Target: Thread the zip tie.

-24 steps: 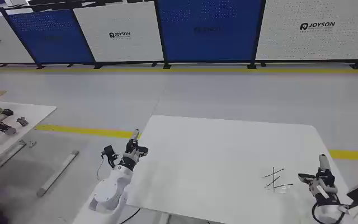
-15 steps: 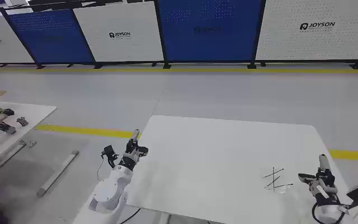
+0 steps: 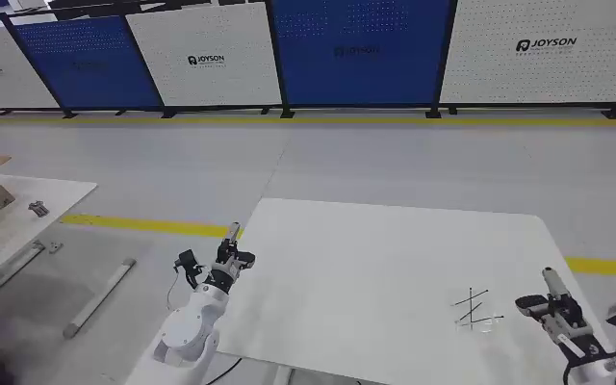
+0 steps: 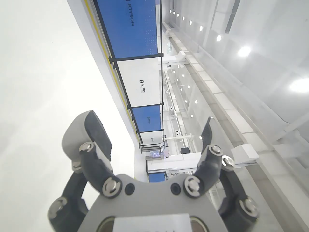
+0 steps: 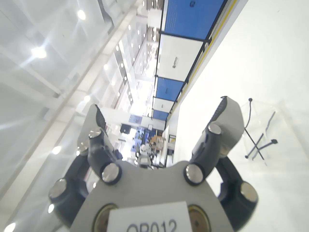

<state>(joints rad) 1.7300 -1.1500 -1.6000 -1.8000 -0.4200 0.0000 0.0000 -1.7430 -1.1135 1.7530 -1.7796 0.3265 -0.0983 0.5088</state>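
Black zip ties (image 5: 256, 143) are recorded lying crossed on a clear sheet (image 5: 277, 112) near the right edge of the surface (image 3: 385, 279). The left tool (image 4: 152, 121) and the right tool (image 5: 160, 105) are held open and empty, the latter near the ties.

Your right gripper (image 5: 160, 106) holds its two fingers spread wide apart; just past one finger, a few thin black zip ties (image 5: 257, 148) lie crossed over each other on the white table (image 5: 241, 61)

The zip ties (image 3: 472, 308) are black on the white table (image 3: 366, 260). The wall panels (image 3: 361, 53) alternate blue and white with fine dots. The grey floor (image 3: 385, 159) has yellow lines (image 3: 144, 225).
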